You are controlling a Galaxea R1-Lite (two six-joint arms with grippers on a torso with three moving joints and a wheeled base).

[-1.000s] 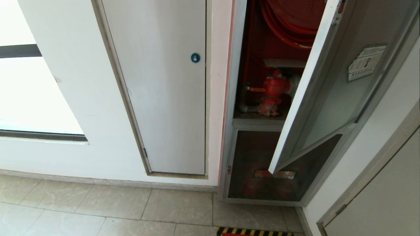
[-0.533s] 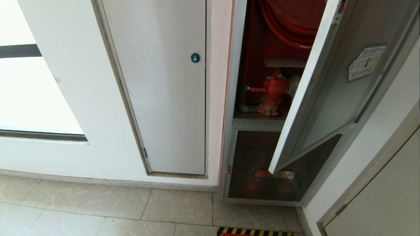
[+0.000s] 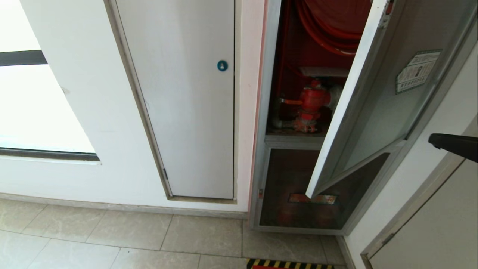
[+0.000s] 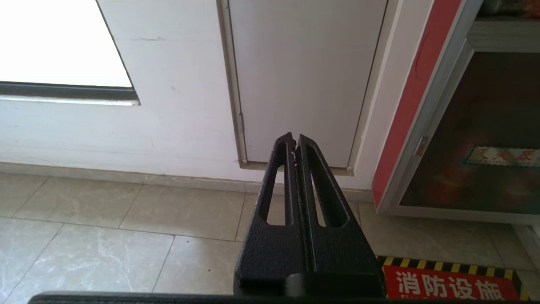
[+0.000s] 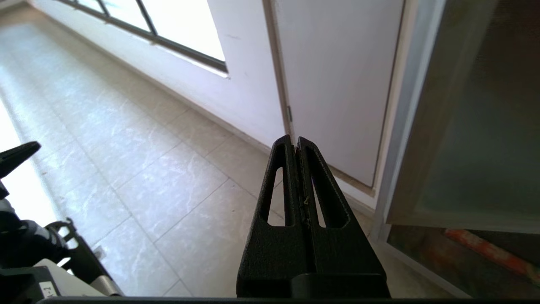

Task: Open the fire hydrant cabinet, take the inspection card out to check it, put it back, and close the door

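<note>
The fire hydrant cabinet (image 3: 262, 123) stands with its door (image 3: 377, 112) swung partly open toward me, the green-edged sticker (image 3: 416, 71) on its glass. Inside are the red hose reel (image 3: 328, 26), the red valve (image 3: 312, 100) and, just above the valve, a whitish flat inspection card (image 3: 323, 71). My right gripper (image 3: 434, 139) pokes in from the right edge, to the right of the door and apart from it. In the right wrist view it (image 5: 294, 141) is shut and empty, with the door's edge (image 5: 426, 126) to one side. My left gripper (image 4: 294, 138) is parked low, shut and empty.
A plain white panel with a blue round lock (image 3: 222, 65) lies left of the cabinet. Below the open door is a smaller dark glass panel with a red label strip (image 3: 312, 198). A yellow-black floor sign (image 3: 287, 264) lies in front. A grey door (image 3: 440, 224) stands at the right.
My right gripper has come into the head view from the right edge. The door, cabinet and left arm have not moved.
</note>
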